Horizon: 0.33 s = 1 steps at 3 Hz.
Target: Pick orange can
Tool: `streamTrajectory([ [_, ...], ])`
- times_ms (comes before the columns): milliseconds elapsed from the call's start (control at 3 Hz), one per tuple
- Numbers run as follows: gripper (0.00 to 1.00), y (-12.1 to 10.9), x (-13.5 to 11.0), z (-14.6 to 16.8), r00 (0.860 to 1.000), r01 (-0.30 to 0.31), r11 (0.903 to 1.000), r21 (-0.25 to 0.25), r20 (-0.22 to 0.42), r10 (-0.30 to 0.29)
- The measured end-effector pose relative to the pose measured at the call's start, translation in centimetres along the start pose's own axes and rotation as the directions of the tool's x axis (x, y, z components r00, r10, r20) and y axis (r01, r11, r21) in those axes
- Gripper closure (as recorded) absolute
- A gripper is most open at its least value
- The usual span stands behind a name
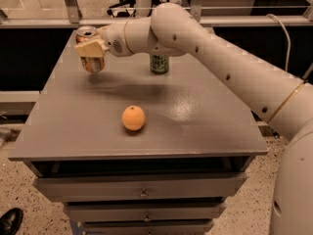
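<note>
- robot arm (230,77): white, reaches in from right foreground across to the far-left corner of the worktop (195,126).
- worktop: grey, flat, sits over a stack of drawers (142,185); dark shoe (10,220) on the floor bottom left.
- orange fruit (133,118): round, alone near the middle-front, well apart from both cans. Not the target.
- green can (159,63): upright at the back, partly behind the arm, near the wrist but not held.
- orange can (93,62): far-left back of worktop, inside the pincer. Copper-orange metallic body, silver top with the opening showing, leans a little. Base looks clear of the surface.
- pincer (89,47): clenched on the orange can; a cream finger pad crosses the front of the can's upper-middle body, the other finger is hidden behind it.
- handling, my read: thin-wall drink can, so light, stiff enough along its height but dents if squeezed hard. Smooth metal is slippery. Full or empty can't be told.
- grip spot, my read: mid-body across the width is right, and the hold looks about there, a bit high. The lean suggests it could pivot in the pads.
</note>
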<state>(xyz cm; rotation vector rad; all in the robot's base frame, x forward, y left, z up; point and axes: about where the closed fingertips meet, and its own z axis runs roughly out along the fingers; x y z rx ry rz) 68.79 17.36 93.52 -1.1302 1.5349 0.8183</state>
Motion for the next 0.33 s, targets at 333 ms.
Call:
streamTrajectory([
  [333, 1.0, -0.14, -0.22, -0.26, 1.0, 0.0, 1.0, 0.002, 0.008, 0.0],
])
